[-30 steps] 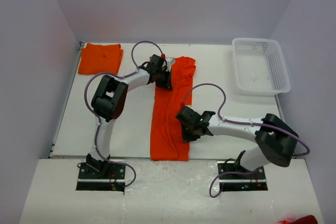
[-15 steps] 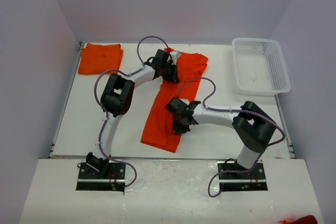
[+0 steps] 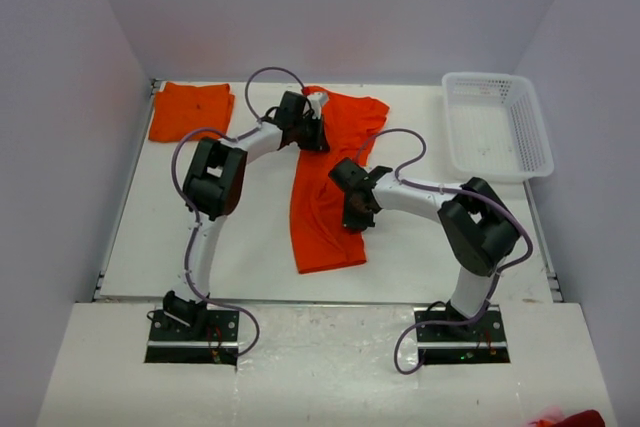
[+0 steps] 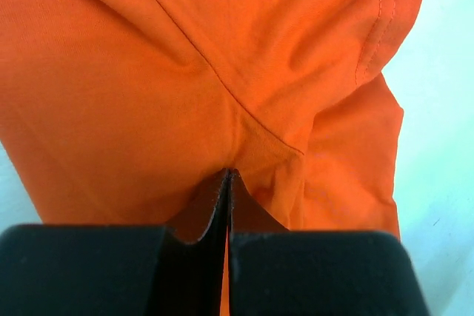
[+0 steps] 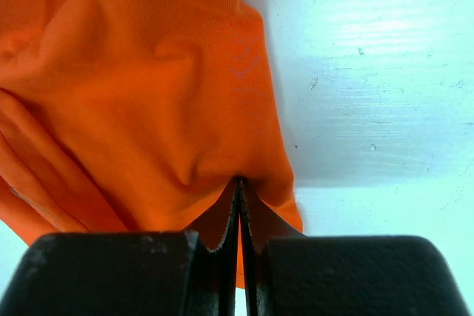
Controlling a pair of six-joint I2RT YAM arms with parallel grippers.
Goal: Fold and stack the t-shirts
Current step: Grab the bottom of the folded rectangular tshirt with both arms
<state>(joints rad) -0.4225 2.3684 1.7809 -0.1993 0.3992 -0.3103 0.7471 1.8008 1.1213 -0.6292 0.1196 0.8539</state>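
A long, half-folded orange t-shirt lies down the middle of the table, from the back to near the front. My left gripper is shut on its cloth near the top; in the left wrist view the left gripper pinches a fold of this t-shirt. My right gripper is shut on the shirt's right edge about three quarters of the way down; the right wrist view shows that gripper clamping the cloth. Another t-shirt lies folded at the back left corner.
A white lattice basket stands at the back right. Bare white table shows to the right of the held shirt. Purple walls close the table on three sides.
Both grippers have kept their hold while the shirt swung: its lower end went left, then back toward the middle. The right gripper moved toward the back; the left shifted slightly along the top.
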